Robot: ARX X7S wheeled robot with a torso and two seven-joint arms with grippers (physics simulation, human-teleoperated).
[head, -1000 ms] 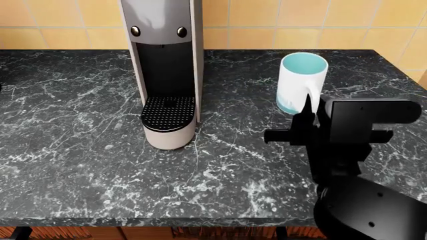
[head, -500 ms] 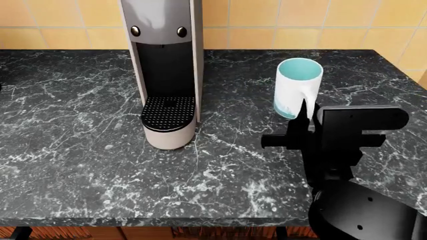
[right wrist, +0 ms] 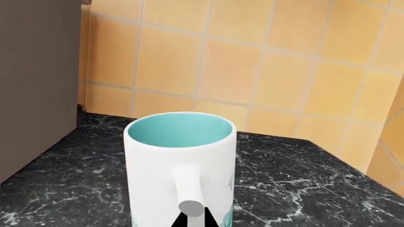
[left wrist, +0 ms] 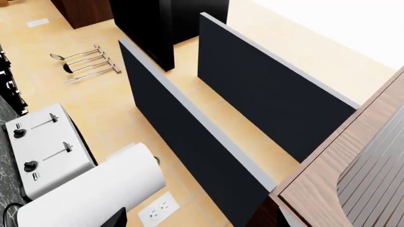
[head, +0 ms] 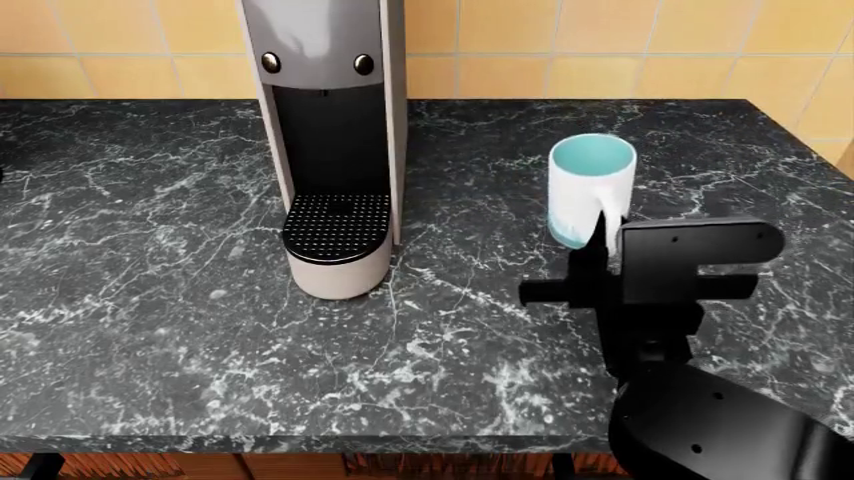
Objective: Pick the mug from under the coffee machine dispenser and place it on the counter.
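Note:
The white mug (head: 589, 188) with its pale teal inside stands upright to the right of the coffee machine dispenser (head: 328, 110), clear of the round black drip tray (head: 336, 224). My right gripper (head: 603, 236) is shut on the mug's handle (right wrist: 188, 184) from the near side. In the right wrist view the mug (right wrist: 180, 156) fills the middle, with the dark fingertips (right wrist: 189, 220) closed at the handle. Whether the mug's base touches the black marble counter (head: 160, 300) is hidden. My left gripper (left wrist: 196, 225) points away at the room, and two black fingertips show apart at the bottom edge.
The dispenser's grey side (right wrist: 38, 80) rises close beside the mug. A yellow tiled wall (head: 601, 40) backs the counter. The left wrist view holds a toaster (left wrist: 44, 149), a paper towel roll (left wrist: 94, 191), a wall socket (left wrist: 156, 212) and dark cabinets (left wrist: 189, 142).
My right gripper has moved down, lowering the mug toward the counter. The coffee machine has not moved.

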